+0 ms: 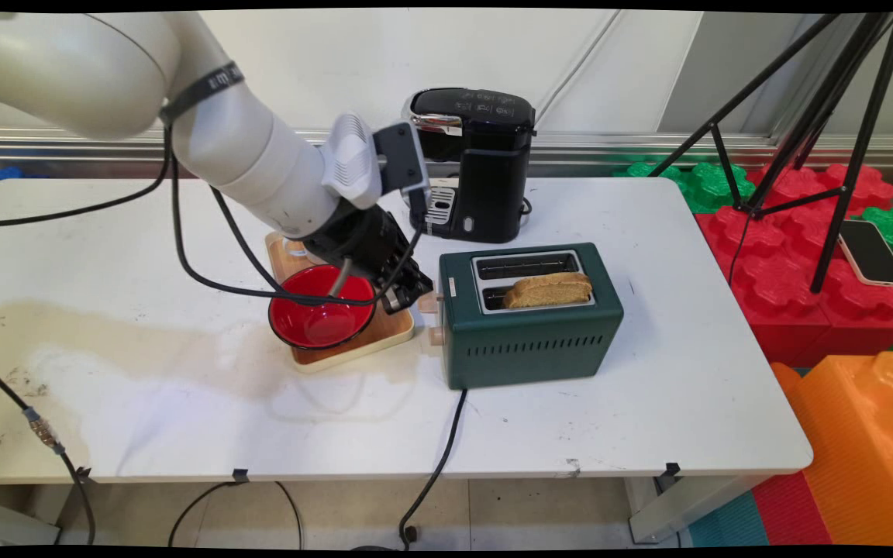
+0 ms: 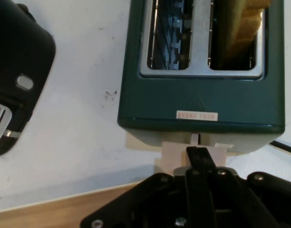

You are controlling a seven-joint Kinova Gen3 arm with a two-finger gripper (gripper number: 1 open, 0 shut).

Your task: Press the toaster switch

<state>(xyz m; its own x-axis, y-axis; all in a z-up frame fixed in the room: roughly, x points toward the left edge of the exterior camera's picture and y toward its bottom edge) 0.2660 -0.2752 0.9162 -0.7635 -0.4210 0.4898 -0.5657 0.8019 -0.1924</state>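
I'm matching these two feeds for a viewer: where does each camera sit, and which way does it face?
Main view: stands above the table's near side, looking down across it toward the wall; shows the white arm coming from the upper left, gripper low by the green toaster.
Hand view: sits on the hand, looking along the gripper at the toaster's lever end; shows the black linkage and shut fingers.
Shared: toaster, toast in one slot, black coffee machine, wooden tray.
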